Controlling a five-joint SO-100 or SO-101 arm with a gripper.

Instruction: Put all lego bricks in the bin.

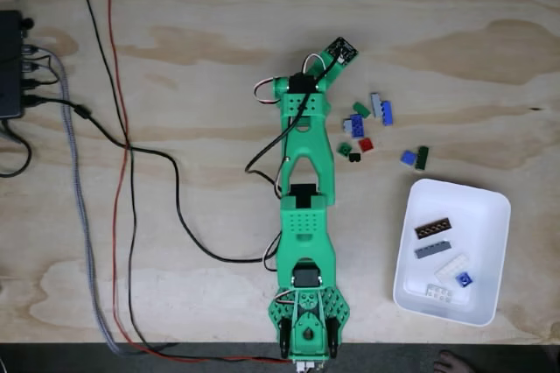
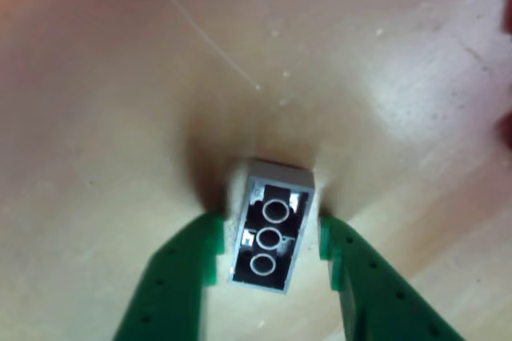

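Lego bricks [image 1: 363, 128] are seen in two lots in the fixed view: a loose cluster on the surface [image 1: 201, 49] right of the arm [image 1: 306, 215], with a blue and a dark green one a little apart nearer the bin [image 1: 490, 215]; five or so pieces are already inside the bin, brown, grey, white and blue; task judged partly done, more outside than in.

Step in hand is judged a pick: in the other view a grey brick [image 2: 270, 233] lies underside up, three tubes showing, between the two green fingers [image 2: 180, 277] of the tool [image 2: 270, 249]; narrow gaps are seen on both sides, so the tool is spread, not yet clenched, nothing grasped; brick is tilted slightly against the finger line; whether it rests flat on the surface cannot be told.

Next move is judged to call for closing squarely on the brick's long sides, then a lift and a swing to the bin, which lies well apart, lower right in the fixed view; a skewed close could twist the brick out.
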